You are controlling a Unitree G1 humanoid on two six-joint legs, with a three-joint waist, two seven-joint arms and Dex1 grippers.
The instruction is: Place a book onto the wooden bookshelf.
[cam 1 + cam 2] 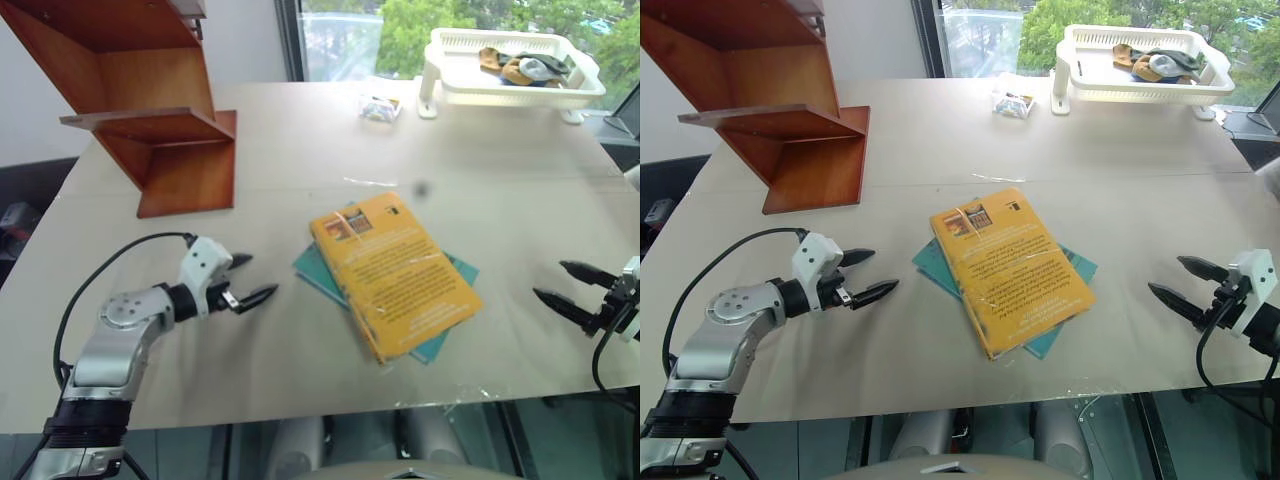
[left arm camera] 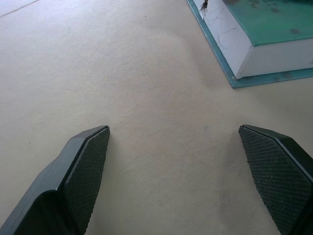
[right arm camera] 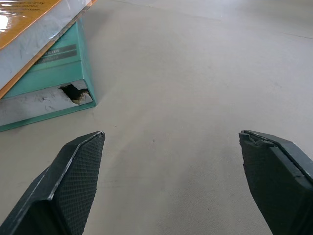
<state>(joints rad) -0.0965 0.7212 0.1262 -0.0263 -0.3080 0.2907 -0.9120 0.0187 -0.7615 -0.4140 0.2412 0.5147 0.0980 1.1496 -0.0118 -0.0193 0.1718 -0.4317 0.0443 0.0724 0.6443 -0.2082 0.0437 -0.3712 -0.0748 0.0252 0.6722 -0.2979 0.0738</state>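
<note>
Book sits mid-table, yellow-orange cover up, stacked on a teal book that sticks out underneath on both sides. Neither arm touches it. Left gripper hovers low over the table just left of the stack, jaws spread wide, nothing between them. Right gripper is well off to the stack's right, jaws also wide apart and empty. Wooden bookshelf stands at the far-left corner, boards bare. White basket with 2 or 3 small items is at the far-right edge; small wrapped packet beside it.
</note>
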